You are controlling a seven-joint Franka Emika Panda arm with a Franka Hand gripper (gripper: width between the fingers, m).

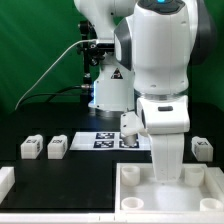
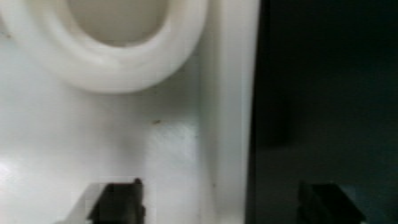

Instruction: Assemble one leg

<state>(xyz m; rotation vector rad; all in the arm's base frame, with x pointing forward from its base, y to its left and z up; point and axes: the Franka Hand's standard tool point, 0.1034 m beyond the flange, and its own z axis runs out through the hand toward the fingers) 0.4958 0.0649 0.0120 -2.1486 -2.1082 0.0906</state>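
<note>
White leg point(image 1: 56, 147) flat, long axis horizontal

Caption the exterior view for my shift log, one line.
Panda gripper down at the white tray rim, loose legs lying on the black table near the marker board.

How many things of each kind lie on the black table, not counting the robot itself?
leg: 3
tray: 1
marker board: 1
white part, cut off by the picture's edge: 1
Total: 6
</note>
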